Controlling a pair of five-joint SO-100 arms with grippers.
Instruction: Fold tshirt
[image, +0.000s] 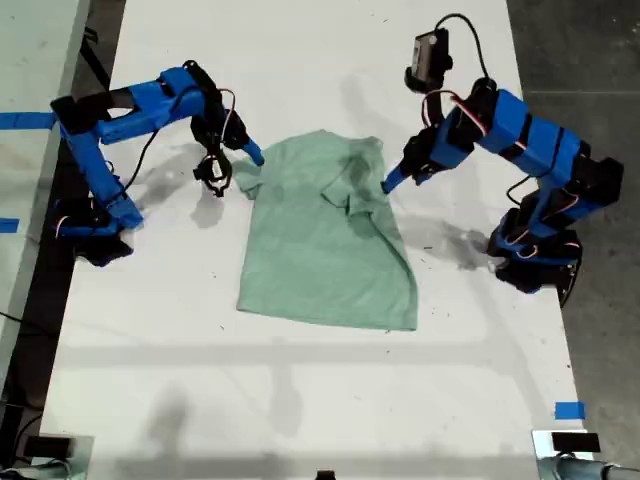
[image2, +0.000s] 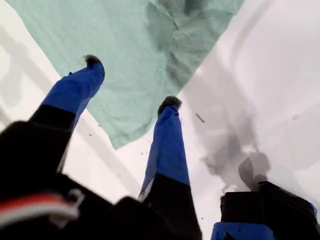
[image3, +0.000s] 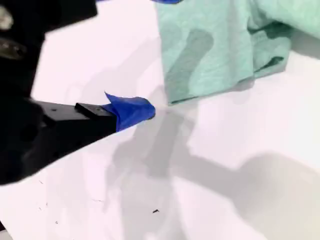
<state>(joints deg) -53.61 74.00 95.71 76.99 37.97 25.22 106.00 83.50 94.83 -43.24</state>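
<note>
A white desk (image: 300, 400) carries a pale mint-green tshirt (image: 325, 240) at the centre of the exterior view, partly folded. At that view's right, the first gripper (image: 388, 184) hovers open at the tshirt's edge. At its left, the second gripper (image: 250, 155) is beside the cloth; whether it is open cannot be told.

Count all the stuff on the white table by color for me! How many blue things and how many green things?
Blue robot arms: 2 (one, another)
Blue tape pieces: 1
Green tshirt: 1
Total: 4
</note>
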